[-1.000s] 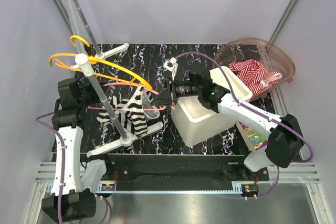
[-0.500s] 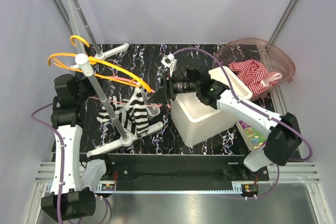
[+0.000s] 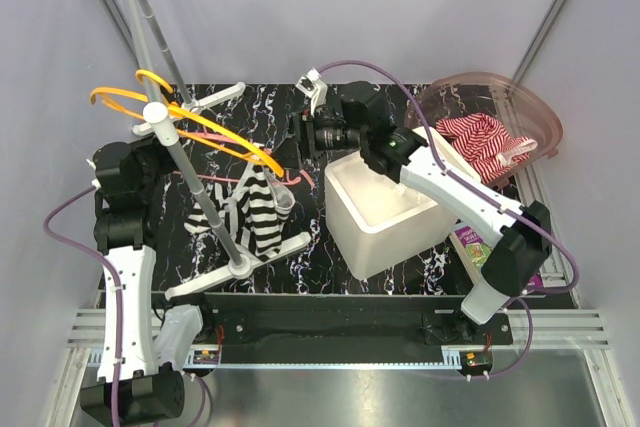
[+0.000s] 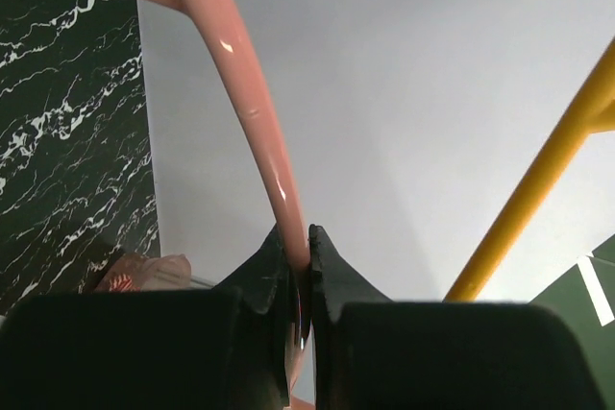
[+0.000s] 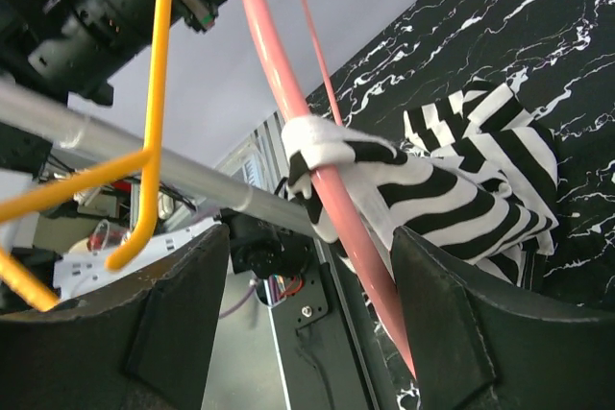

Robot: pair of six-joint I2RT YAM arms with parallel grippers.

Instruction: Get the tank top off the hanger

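Observation:
The black-and-white striped tank top (image 3: 256, 209) hangs by a strap from the pink hanger (image 3: 215, 179) and bunches down beside the rack's grey pole (image 3: 200, 197). My left gripper (image 3: 158, 169) is shut on the hanger's thin pink bar (image 4: 279, 189). My right gripper (image 3: 296, 133) stands open above the far side of the table, apart from the cloth. In the right wrist view the pink hanger (image 5: 279, 84) runs between the spread fingers (image 5: 183, 324) but beyond them, with the tank top's white strap (image 5: 327, 146) looped over it and the tank top (image 5: 471, 189) draped to the right.
Yellow hangers (image 3: 190, 117) hang from the grey rack, whose base (image 3: 240, 267) rests on the black marble table (image 3: 300, 257). A white bin (image 3: 385, 212) stands right of centre. A brown basket (image 3: 520, 112) holding red-striped cloth (image 3: 485, 137) sits at the back right.
My right gripper has opened, let go near the hanger's end and drawn back toward the far side. The left arm has pulled the hanger and tank top a little to the left.

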